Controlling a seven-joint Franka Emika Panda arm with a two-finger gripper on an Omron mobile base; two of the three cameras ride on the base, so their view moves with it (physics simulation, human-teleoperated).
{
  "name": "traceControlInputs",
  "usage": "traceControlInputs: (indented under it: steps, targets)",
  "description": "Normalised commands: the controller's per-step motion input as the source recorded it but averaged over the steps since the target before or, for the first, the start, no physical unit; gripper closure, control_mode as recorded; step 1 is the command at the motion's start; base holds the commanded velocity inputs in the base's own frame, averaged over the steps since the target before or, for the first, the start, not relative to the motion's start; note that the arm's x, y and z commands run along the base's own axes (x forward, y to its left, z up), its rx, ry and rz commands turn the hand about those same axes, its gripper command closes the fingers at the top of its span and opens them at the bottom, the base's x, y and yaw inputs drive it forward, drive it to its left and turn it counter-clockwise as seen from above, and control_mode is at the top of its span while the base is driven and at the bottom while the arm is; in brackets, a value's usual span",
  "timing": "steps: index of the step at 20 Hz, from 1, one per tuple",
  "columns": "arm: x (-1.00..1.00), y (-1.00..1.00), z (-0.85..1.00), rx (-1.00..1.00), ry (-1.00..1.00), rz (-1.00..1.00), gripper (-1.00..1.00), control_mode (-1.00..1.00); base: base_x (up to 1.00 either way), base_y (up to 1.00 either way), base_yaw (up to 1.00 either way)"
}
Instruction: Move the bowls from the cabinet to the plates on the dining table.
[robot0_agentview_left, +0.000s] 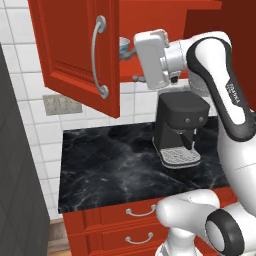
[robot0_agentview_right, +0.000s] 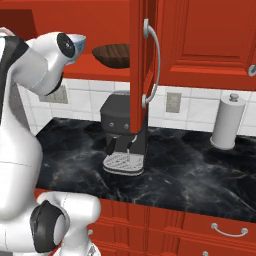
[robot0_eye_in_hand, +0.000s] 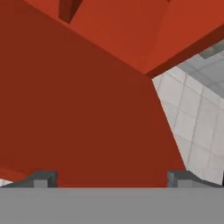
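1. Hand (robot0_eye_in_hand: 109, 178) is up inside the open cabinet (robot0_agentview_left: 75, 55). In the hand view the two fingertips (robot0_eye_in_hand: 41, 178) stand wide apart with nothing between them, so released; ahead of them is bare red panel.
2. Blue-patterned bowl (robot0_agentview_left: 123, 46) sits on the shelf (robot0_agentview_right: 95, 65) just past the left door's edge, close beside the wrist. Whether the hand touches it I cannot tell.
3. Wooden bowl (robot0_agentview_right: 112, 54) is further along the same shelf, behind the right door's edge.
4. No plates in sight. The narrow bench (robot0_agentview_left: 115, 165) below carries the coffee machine (robot0_agentview_left: 179, 130); a paper towel roll (robot0_agentview_right: 227, 122) stands toward its right end.
5. Likely step: grab the blue bowl. My take: tilt the hand down until the rim shows between the fingers, straddle one wall, close, lift straight off the shelf, then back out without clipping the doors.
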Motion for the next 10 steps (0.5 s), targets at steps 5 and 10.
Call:
traceControlInputs:
  steps: [5, 10]
  targets:
    - [-0.01, 0.25, 0.0, 0.04, 0.04, 0.33, -1.0, -1.0, 0.0, 0.0, 0.0]
    - [-0.01, 0.21, 0.0, 0.06, 0.05, 0.28, -1.0, -1.0, 0.0, 0.0, 0.0]
